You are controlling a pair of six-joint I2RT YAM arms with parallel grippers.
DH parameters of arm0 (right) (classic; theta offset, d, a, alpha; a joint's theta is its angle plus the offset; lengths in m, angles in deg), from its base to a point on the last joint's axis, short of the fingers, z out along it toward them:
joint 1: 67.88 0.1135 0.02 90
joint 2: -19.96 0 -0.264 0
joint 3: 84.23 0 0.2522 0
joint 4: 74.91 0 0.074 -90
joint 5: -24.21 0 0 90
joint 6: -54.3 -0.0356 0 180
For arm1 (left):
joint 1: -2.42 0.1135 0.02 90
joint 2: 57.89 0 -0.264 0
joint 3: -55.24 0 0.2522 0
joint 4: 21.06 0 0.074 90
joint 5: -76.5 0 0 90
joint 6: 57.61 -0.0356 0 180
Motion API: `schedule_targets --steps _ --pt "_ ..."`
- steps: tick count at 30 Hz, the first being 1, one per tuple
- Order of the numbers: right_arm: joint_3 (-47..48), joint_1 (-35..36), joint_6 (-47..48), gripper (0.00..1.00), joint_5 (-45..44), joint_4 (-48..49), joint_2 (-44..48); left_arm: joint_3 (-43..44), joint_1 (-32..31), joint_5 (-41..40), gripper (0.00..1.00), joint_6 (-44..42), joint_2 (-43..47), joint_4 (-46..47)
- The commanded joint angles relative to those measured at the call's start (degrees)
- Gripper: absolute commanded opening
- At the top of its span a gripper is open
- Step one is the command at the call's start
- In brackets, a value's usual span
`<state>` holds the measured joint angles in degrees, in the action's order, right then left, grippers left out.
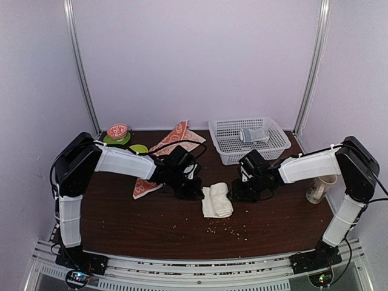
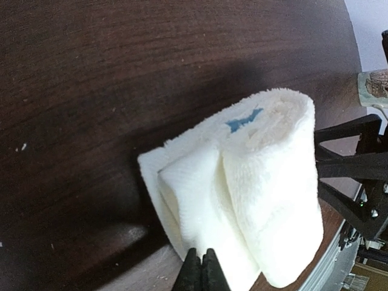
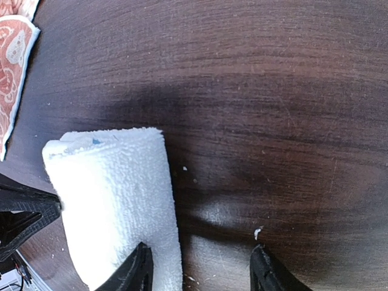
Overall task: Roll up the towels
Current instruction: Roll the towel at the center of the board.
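Towels sit apart on the dark brown wooden counter (image 1: 151, 224). The cream-white towel (image 1: 217, 200) lies rolled into a thick bundle at the middle, between the two grippers, with a small blue mark (image 2: 242, 121) showing at one end of the roll. The orange-red towel (image 1: 176, 138) with white circle patterns lies further back and to the left, spread out and partly hidden under the left arm.

The left gripper (image 2: 200, 273) is closed, its fingertips meeting right at the roll's near edge; whether any cloth is pinched between them cannot be told. The right gripper (image 3: 203, 270) stands about half open on the roll's other side. One finger is against the cloth and the roll's edge shows between the two, with bare wood beyond it, so it holds nothing.

Crumbs (image 1: 227, 227) speckle the counter in front of the roll. At the rear right a white mesh basket (image 1: 224, 151) holds a grey-blue cloth bundle (image 1: 253, 134), and a mug (image 1: 318, 189) stands near the right edge. Green plates (image 1: 138, 148) sit at the rear left. Pale lilac walls enclose the space, with metal rails running up the back corners.
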<state>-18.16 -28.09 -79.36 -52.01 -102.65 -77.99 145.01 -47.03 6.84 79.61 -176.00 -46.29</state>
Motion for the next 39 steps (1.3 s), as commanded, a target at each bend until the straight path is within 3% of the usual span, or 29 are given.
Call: schedule_targets --steps 1,39 --pt "1.7 0.9 0.7 0.56 -1.1 -2.5 -1.1 2.7 0.2 0.2 0.00 -1.5 -1.9 0.3" --pt "14.7 8.2 -0.7 0.58 -3.3 -7.9 -6.9 -1.7 -0.5 0.4 0.00 -1.3 -1.8 2.1"
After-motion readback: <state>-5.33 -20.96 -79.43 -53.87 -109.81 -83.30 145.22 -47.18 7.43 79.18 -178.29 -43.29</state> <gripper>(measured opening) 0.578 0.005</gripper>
